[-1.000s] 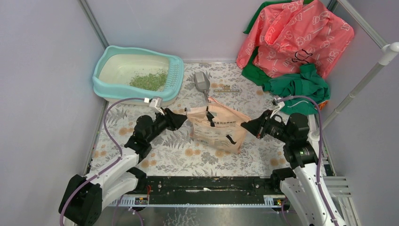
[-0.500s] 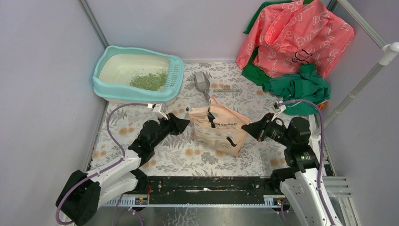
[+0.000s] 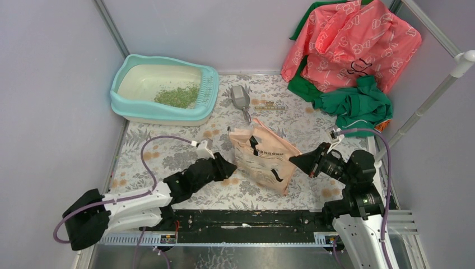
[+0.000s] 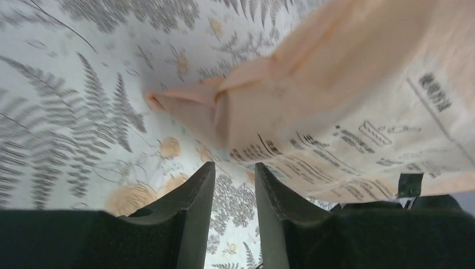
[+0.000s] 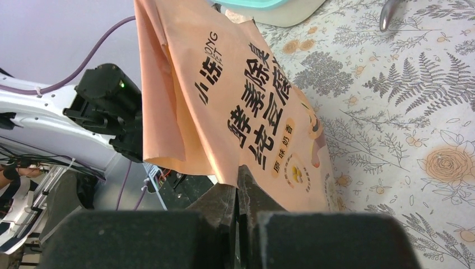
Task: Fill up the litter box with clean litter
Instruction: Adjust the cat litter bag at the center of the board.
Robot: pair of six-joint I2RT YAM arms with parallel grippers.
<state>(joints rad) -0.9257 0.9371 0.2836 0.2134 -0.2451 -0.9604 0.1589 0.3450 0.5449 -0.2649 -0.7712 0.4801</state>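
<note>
The turquoise litter box (image 3: 119, 103) with a cream inner pan stands at the back left. A patch of green litter (image 3: 178, 95) lies in its right half. The pink-orange litter bag (image 3: 262, 158) leans in the middle of the floor. My right gripper (image 3: 292, 161) is shut on the bag's right edge; the right wrist view shows its jaws (image 5: 240, 171) closed on the bag (image 5: 246, 112). My left gripper (image 3: 232, 167) is open and empty, low beside the bag's left bottom corner. In the left wrist view (image 4: 234, 166) the bag (image 4: 347, 101) hangs just beyond its fingertips.
A grey scoop (image 3: 240, 98) lies between the litter box and the bag. Pink and green cloths (image 3: 347, 50) are piled at the back right. A white post (image 3: 431, 101) stands at the right. The floor has a fern-print sheet (image 3: 162, 151).
My left gripper has pulled back toward the near edge. The bag has sagged and shifted nearer. The right gripper still holds it and moved slightly nearer.
</note>
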